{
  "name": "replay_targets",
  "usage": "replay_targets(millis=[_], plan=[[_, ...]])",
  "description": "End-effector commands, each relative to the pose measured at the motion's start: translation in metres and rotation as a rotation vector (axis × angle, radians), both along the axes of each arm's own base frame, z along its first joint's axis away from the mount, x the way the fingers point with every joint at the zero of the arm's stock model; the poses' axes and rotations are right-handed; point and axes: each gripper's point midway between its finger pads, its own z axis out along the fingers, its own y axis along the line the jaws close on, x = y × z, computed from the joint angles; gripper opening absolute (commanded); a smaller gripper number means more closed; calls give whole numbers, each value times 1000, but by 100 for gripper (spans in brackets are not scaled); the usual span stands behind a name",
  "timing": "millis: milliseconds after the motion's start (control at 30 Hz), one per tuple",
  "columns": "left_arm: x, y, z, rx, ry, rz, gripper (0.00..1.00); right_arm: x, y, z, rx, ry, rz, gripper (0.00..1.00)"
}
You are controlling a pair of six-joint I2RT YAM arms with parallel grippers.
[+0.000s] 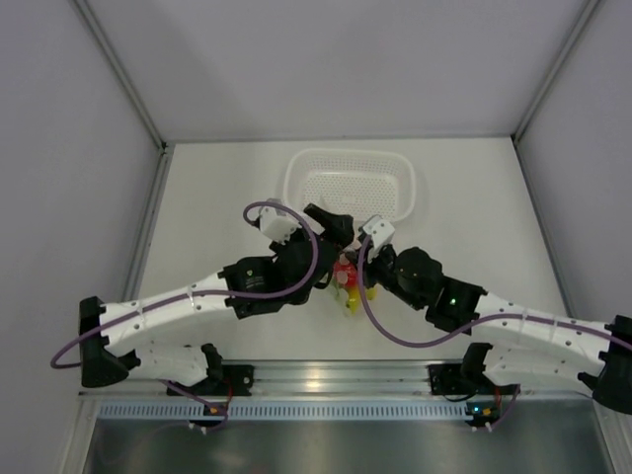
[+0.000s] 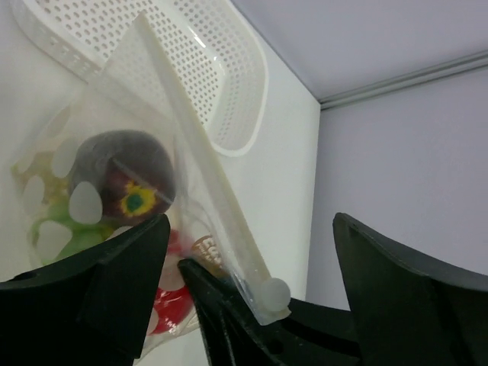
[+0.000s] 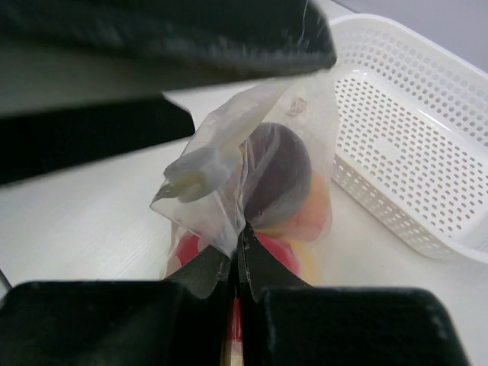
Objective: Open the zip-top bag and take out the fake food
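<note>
The zip-top bag (image 1: 347, 280) is between my two grippers at the table's middle, just in front of the basket. In the left wrist view the bag (image 2: 91, 137) shows its zip strip (image 2: 200, 152) running diagonally, a white slider (image 2: 276, 293) at the lower end. Inside are the dark maroon fruit (image 2: 122, 179), a green piece (image 2: 72, 240) and the red tomato (image 2: 164, 313). My left gripper (image 2: 252, 229) is open, its fingers wide either side of the strip. My right gripper (image 3: 238, 232) is shut on the bag's film (image 3: 221, 191), below the maroon fruit (image 3: 278, 171) and the orange-peach fruit (image 3: 314, 213).
A white perforated basket (image 1: 351, 158) stands just behind the bag; it also shows in the left wrist view (image 2: 229, 84) and the right wrist view (image 3: 412, 137). Grey walls close in the table on both sides and at the back.
</note>
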Motion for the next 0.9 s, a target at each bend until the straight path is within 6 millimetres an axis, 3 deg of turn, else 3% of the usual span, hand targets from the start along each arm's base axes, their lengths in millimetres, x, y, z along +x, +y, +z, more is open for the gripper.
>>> replay_targets(millis=[0, 133, 167, 200, 233, 267, 300, 333, 367, 400, 500, 633, 700, 833, 867], plan=[[3, 16, 39, -17, -100, 31, 97, -14, 6, 26, 75, -44, 82, 0], [13, 17, 48, 196, -168, -108, 99, -25, -7, 26, 66, -41, 109, 0], [31, 33, 50, 217, -166, -87, 99, -29, -8, 26, 62, -36, 122, 0], [41, 33, 57, 208, -195, -118, 99, -32, -11, 26, 30, -52, 141, 0], [37, 20, 54, 293, -249, -303, 99, -40, -15, 22, 0, -44, 179, 0], [54, 37, 56, 315, -277, -316, 99, -43, -17, 23, -9, -43, 194, 0], [59, 36, 68, 316, -358, -361, 99, -49, -17, 25, -13, -47, 227, 0], [43, 19, 72, 371, -475, -573, 99, -54, -21, 30, -5, -57, 246, 0], [45, 29, 80, 384, -540, -607, 99, -59, -23, 26, -24, -45, 270, 0], [39, 27, 74, 405, -583, -681, 99, -63, -23, 30, -23, -47, 291, 0], [5, 19, 79, 470, -812, -922, 98, -81, -21, 31, -59, -19, 393, 0], [-43, 11, 74, 546, -1085, -1189, 95, -86, -19, 24, -120, 17, 432, 0], [-72, 8, 66, 493, -1155, -1366, 95, -89, -18, 24, -127, 22, 451, 0], [-93, 3, 55, 394, -1154, -1566, 95, -89, -16, 27, -119, 8, 462, 0], [-92, 0, 41, 363, -1085, -1615, 96, -89, -17, 28, -119, 4, 462, 0]])
